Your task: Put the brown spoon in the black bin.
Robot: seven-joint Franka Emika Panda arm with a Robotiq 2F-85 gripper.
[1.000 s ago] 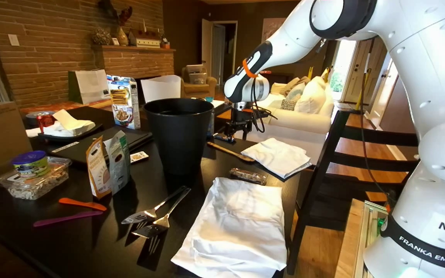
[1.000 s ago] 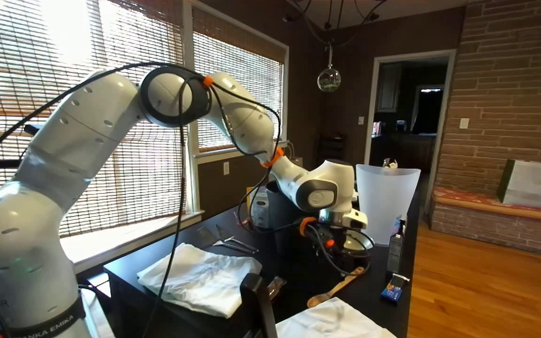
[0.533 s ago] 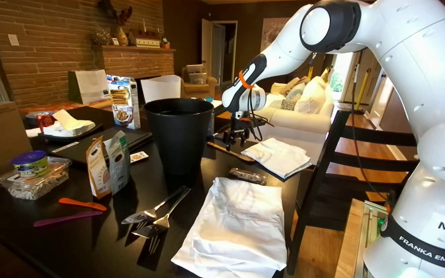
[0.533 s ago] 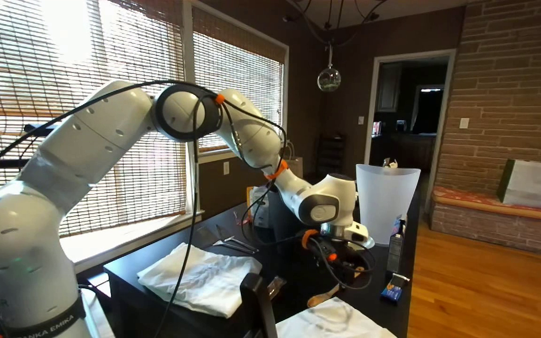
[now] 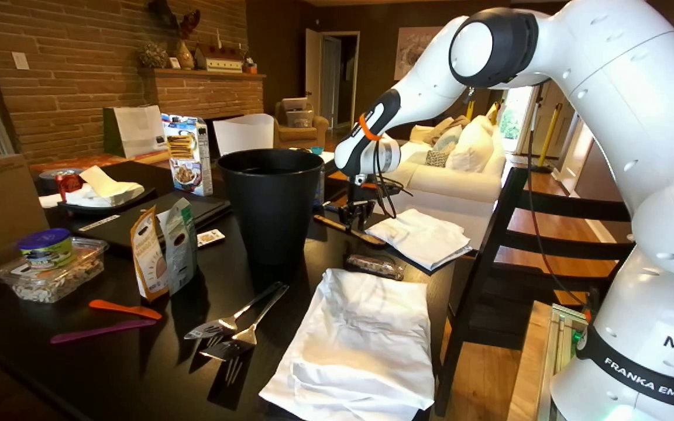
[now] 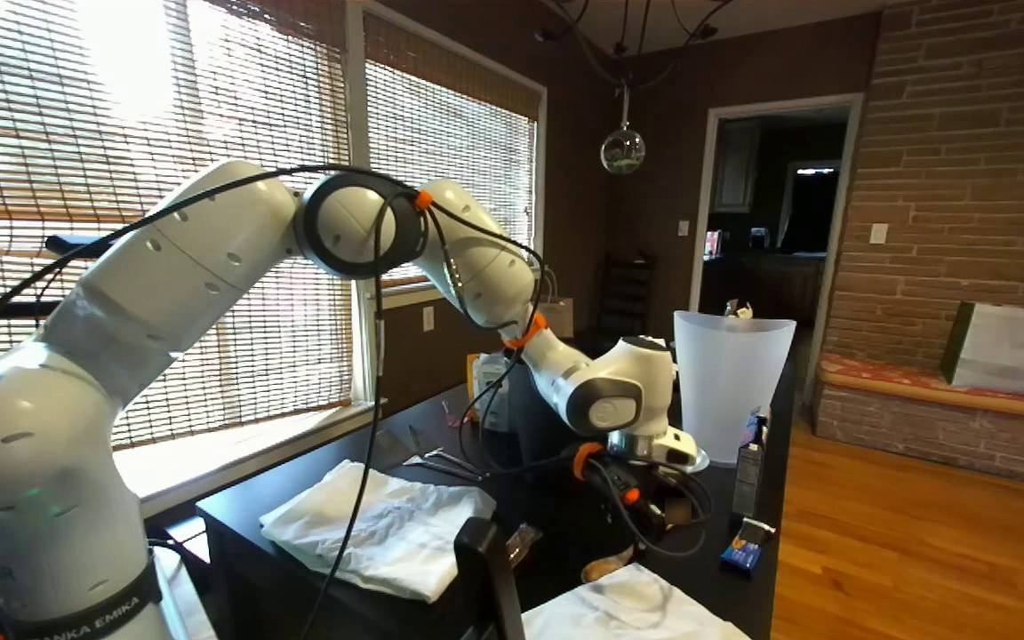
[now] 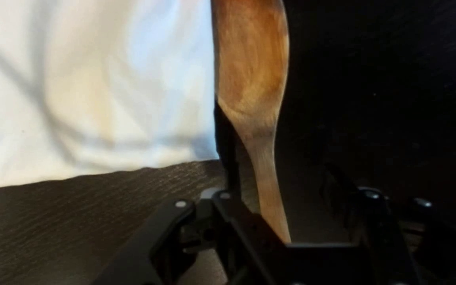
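Note:
The brown spoon [image 7: 251, 59] lies flat on the dark table, its bowl beside a white cloth. Its handle [image 5: 328, 222] runs toward the black bin. My gripper [image 7: 276, 146] is down over the spoon, one finger on each side of the handle. In the wrist view the left finger stands close to the wood, while a dark gap separates the handle from the right finger. The jaws are part-way in and still open. The tall black bin [image 5: 272, 210] stands upright nearby; in an exterior view the arm partly covers the bin [image 6: 534, 418]. Its inside bottom is hidden.
A folded white cloth [image 5: 422, 237] touches the spoon's bowl end. A wrapped bar [image 5: 375, 266], a larger white cloth [image 5: 360, 345] and metal utensils [image 5: 249, 333] lie nearer the front. A blue packet [image 6: 743, 553] sits by the table edge. A black chair [image 5: 518, 204] stands alongside.
The arm has come down, bringing the gripper from above the spoon to around its handle. The jaws have narrowed from wide open. Spoon and bin have not moved.

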